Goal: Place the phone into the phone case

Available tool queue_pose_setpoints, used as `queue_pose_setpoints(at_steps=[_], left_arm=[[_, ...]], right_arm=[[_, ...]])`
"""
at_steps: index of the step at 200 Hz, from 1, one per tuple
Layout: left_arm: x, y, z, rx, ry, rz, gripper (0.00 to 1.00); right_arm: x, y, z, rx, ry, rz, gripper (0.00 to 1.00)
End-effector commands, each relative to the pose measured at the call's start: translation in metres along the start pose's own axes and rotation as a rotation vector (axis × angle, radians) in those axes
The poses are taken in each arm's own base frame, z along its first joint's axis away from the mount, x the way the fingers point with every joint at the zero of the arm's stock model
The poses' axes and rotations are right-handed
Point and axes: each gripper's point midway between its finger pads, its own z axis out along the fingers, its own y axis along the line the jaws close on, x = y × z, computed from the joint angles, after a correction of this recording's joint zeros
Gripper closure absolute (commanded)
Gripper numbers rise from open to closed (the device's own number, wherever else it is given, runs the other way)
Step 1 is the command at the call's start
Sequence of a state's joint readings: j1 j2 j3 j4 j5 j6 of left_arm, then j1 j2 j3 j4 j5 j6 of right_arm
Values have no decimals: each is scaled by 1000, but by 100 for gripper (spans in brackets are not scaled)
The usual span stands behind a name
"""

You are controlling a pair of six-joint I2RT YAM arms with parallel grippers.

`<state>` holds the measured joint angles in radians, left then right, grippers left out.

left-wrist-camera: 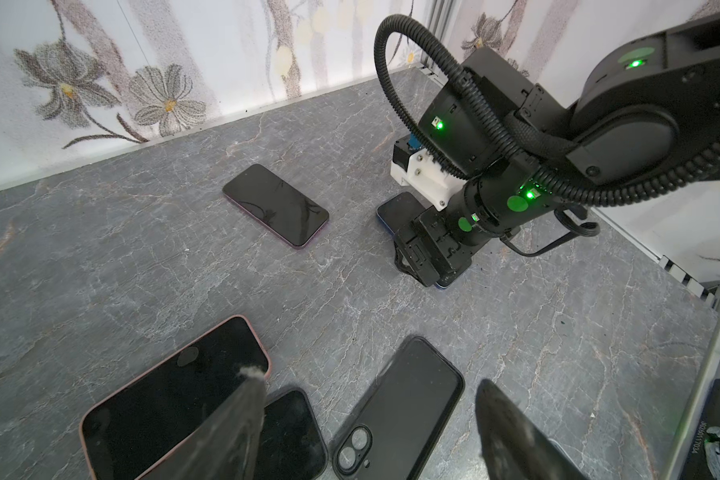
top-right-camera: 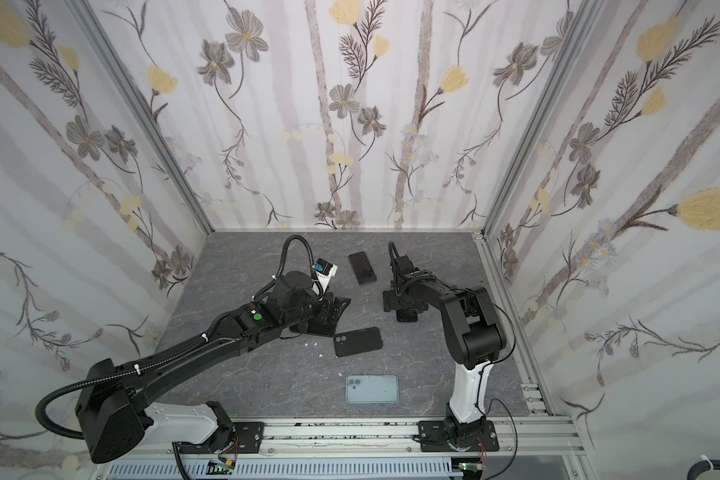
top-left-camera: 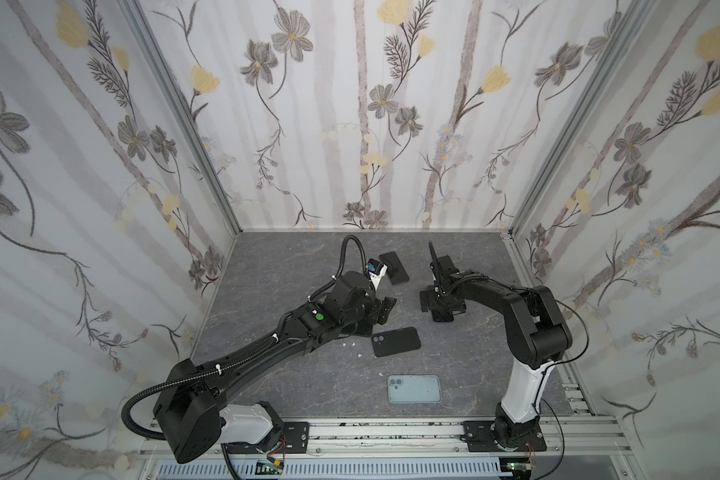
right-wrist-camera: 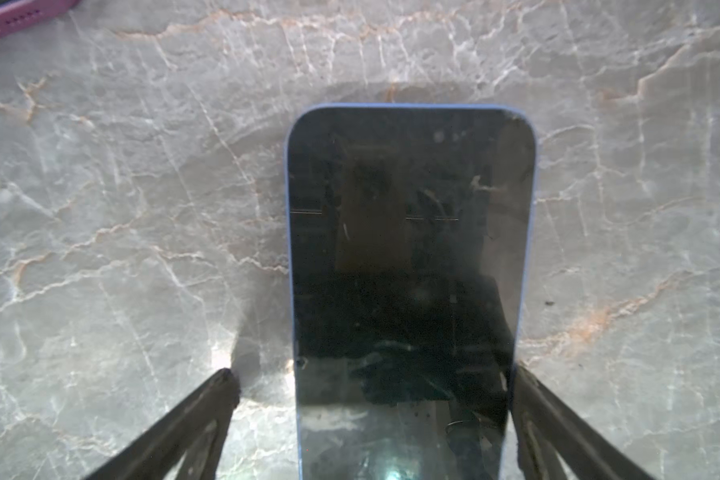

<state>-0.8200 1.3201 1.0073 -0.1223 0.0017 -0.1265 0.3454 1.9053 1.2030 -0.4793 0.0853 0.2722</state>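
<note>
- On the right half of the table (top-left-camera: 292, 374), the right gripper (right-wrist-camera: 373, 372) is pointing down over the blue-edged phone (right-wrist-camera: 408, 249), which is lying flat, screen up.
- Its jaws are standing spread wide and gripping nothing. The phone is sitting on the table between them, not lifted.
- Key relation: the phone's long axis is running straight out from between the fingers, so the jaws are spanning its short width. That looks right for a side pinch.
- The phone is sitting off-centre in the gap. One finger (right-wrist-camera: 531, 395) is looking to touch a long edge; the other is standing apart, with bare table between.
- The left gripper (left-wrist-camera: 367, 379) is also released and holding nothing, hovering over the pink-rimmed phone (left-wrist-camera: 175, 395) and the black case (left-wrist-camera: 412, 407).
- The black case is lying toward the left and front of the right gripper, much nearer the left arm. Its long axis is running roughly crosswise to the blue-edged phone's.
- The light-blue case (top-left-camera: 414, 388) is lying flat near the front edge, well apart from both grippers. It is possibly the colour match, but I cannot tell whether its open side is facing up.
- Judging: the right arm is being the nearer one for the pick, and the phone is likely needing a turn to line up with either case.
</note>
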Motion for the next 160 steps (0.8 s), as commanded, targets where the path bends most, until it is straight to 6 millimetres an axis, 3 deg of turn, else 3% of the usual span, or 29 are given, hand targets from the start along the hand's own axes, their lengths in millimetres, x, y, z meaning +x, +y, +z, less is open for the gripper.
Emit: queue_pose_setpoints(at_steps=[1,50,96,160], left_arm=[[-6,-1,-1,7,-24,15,20],[-4,-5,-2,29,-20,16,20],[-2,-2,1,26,-14,20,20],[-2,0,4,44,-6,-8,21]], right_arm=[[23,-8,3,33,91,-22,0],[32,3,15,-24,145,-38,18],[38,-2,17,0,165,-43,23],[46,-1,20,-13,191,-44,36]])
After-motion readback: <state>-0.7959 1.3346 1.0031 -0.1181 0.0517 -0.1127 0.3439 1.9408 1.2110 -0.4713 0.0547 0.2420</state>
